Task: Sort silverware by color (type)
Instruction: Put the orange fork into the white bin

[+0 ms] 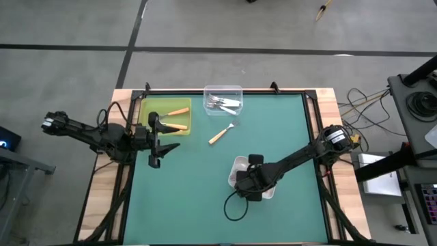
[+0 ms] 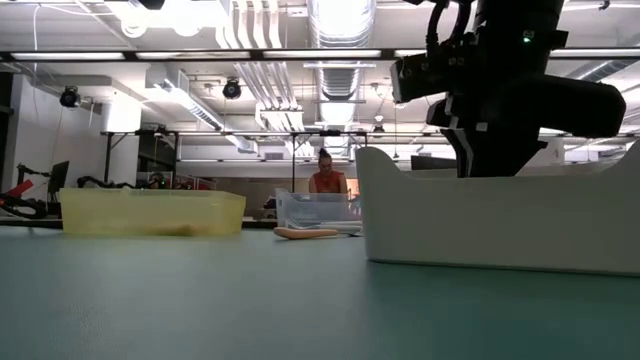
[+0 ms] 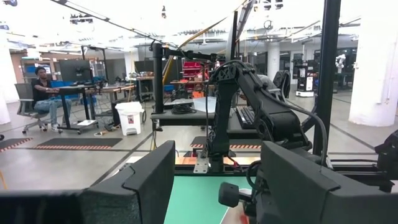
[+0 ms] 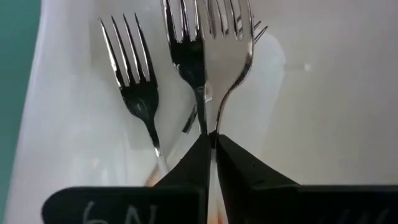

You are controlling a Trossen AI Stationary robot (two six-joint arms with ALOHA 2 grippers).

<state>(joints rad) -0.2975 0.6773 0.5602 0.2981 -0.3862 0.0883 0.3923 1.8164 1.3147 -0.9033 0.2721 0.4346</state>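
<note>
My right gripper (image 1: 246, 183) reaches down into the white tray (image 1: 239, 164) at the near middle of the table and is shut on a fork (image 4: 231, 43). Other silver fork heads (image 4: 134, 81) lie in that tray. My left gripper (image 1: 162, 140) hovers open beside the yellow tray (image 1: 147, 109), which holds two orange-handled forks (image 1: 176, 111). A clear tray (image 1: 223, 90) at the far edge holds white-handled forks (image 1: 225, 104). One tan-handled fork (image 1: 220, 134) lies flat on the green mat. My right gripper pinches the fork by its thin neck (image 4: 210, 121), just behind the head, between the two fingertips (image 4: 193, 158). The fingers come from above into the tray and lie along the fork. A second fork head (image 4: 186, 43) overlaps it; whether that one is also held I cannot tell.
The white tray's wall (image 2: 480, 225) stands close around my right gripper (image 2: 500, 130). In the low view the yellow tray (image 2: 150, 212), the clear tray (image 2: 315, 210) and the loose fork (image 2: 305, 233) stand farther off. A black cable loop (image 1: 235, 207) lies near the white tray.
</note>
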